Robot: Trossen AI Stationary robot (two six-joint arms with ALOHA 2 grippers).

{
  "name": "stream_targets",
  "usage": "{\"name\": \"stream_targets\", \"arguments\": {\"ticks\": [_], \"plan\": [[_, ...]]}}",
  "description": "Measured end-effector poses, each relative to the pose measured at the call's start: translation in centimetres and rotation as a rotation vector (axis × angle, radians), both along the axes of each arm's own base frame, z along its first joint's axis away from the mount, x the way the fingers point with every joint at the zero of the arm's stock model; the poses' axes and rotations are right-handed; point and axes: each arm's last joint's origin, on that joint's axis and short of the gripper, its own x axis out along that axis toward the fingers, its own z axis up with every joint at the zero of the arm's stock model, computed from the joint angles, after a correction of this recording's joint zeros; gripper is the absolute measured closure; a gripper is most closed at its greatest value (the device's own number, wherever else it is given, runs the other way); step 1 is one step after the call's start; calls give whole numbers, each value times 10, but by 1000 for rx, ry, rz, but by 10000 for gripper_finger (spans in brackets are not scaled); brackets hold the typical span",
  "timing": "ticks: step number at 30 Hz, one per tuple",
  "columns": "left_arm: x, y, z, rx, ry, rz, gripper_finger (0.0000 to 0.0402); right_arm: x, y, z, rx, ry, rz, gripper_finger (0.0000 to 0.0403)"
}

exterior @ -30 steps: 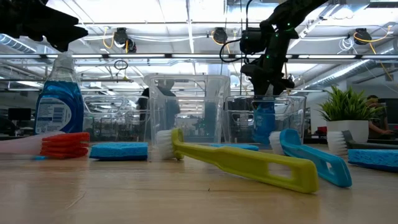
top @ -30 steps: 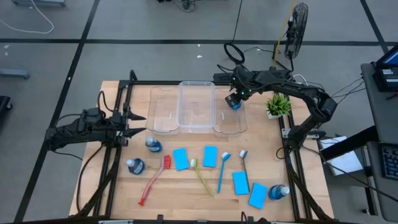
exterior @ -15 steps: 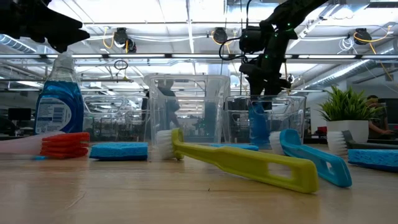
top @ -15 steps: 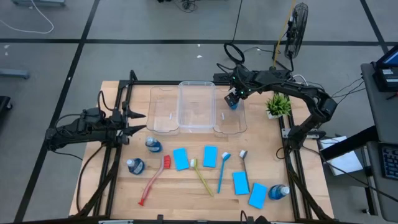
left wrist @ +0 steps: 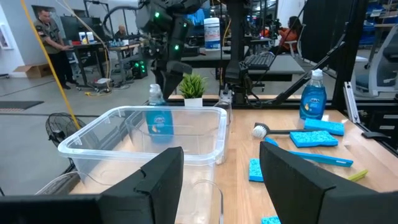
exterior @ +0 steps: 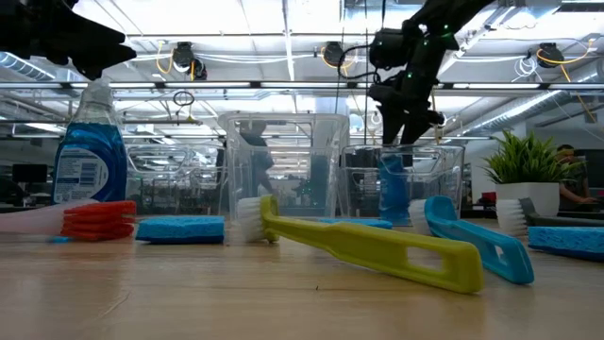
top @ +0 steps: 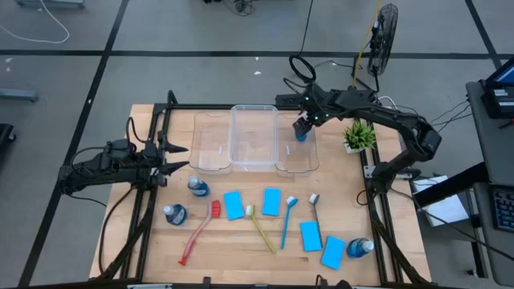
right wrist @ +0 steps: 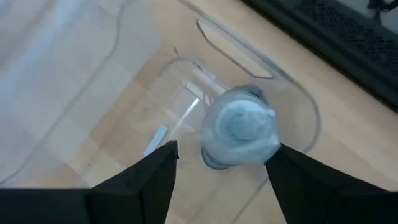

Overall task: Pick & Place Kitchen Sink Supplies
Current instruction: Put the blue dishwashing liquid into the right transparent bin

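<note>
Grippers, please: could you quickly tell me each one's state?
Left gripper: open, holding nothing.
Right gripper: open, above the blue bottle in the bin.

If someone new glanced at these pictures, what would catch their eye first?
Probably the right gripper, open above a blue bottle standing in the right-hand clear bin. Next, the bright brushes, sponges and bottles spread across the table's near half.

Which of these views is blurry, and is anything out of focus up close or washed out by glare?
Right wrist view: soft all over, the bottle in the bin smeared. Low view: the near yellow brush is slightly soft, and ceiling lights glare behind the bins. Left wrist view: sharp, only the near bin rim blurs. High view: evenly lit, no glare.
</note>
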Motion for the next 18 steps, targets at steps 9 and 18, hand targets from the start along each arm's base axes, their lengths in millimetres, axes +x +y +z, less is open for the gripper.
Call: {"name": "stream_targets", "arguments": {"ticks": [9,18], "plan": [[0,0,0,0,0,0,188,-24,16,41,-95,-114,-12,174],[0,0,0,-8,-1,0,188,-50,39,74,-148,-229,-8,174]]}}
